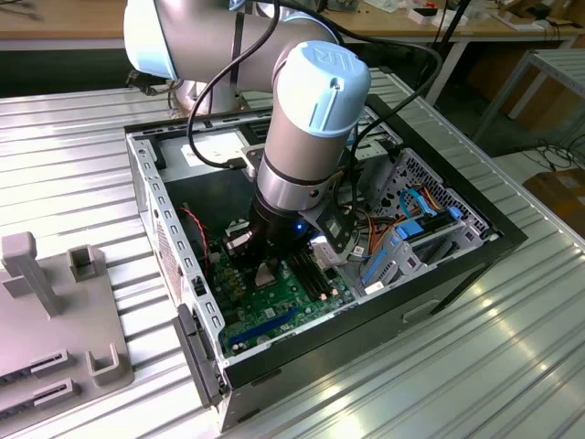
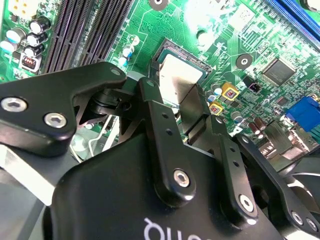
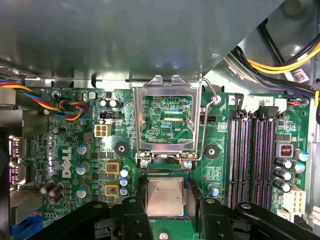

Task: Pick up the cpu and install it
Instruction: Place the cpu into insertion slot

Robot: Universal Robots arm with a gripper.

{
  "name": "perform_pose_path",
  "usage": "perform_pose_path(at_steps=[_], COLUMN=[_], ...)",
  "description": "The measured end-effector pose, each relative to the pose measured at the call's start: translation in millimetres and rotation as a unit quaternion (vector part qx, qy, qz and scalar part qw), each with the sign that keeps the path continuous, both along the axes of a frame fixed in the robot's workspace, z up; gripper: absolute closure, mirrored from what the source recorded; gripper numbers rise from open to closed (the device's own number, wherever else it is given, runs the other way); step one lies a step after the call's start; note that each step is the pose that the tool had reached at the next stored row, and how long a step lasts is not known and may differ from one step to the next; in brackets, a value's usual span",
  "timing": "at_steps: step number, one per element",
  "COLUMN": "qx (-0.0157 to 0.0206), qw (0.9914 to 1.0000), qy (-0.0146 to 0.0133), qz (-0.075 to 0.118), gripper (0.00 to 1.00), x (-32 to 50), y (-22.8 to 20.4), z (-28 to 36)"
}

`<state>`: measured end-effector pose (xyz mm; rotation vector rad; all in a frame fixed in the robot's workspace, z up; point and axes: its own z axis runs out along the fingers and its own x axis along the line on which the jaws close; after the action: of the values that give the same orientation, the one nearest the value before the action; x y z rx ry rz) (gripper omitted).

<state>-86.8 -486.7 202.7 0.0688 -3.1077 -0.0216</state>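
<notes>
Hovering inside the computer case (image 1: 144, 187), the gripper (image 2: 172, 100) sits over the cpu (image 3: 165, 196), a flat silver-grey square lying in the socket (image 3: 141, 192) near the motherboard's (image 3: 220, 172) middle. Grasping or released, I cannot tell.

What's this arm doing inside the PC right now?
A Universal Robots arm is reaching down into an open PC case. Its gripper sits low over the green motherboard, right at the socket, and the cpu appears to lie within the socket's frame. The metal load plate is flipped up. Can't tell whether the cpu is gripped or released.
</notes>
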Motion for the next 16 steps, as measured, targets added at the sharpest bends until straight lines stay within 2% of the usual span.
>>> perform_pose_path(at_steps=[10, 11, 14, 16], qx=[-0.0005, -0.0014, -0.0013, -0.0014], qw=[0.99999, 0.99999, 0.99999, 0.99998], qy=[0.0, 0.0001, 0.0, 0.0], qz=[-0.004, -0.004, -0.005, -0.006], gripper=[0.58, 0.58, 0.58, 0.58], x=[0.0, -0.1, 0.0, 0.1], y=[0.1, 0.5, 3.0, 3.1], z=[0.9, 1.0, 0.8, 0.8])
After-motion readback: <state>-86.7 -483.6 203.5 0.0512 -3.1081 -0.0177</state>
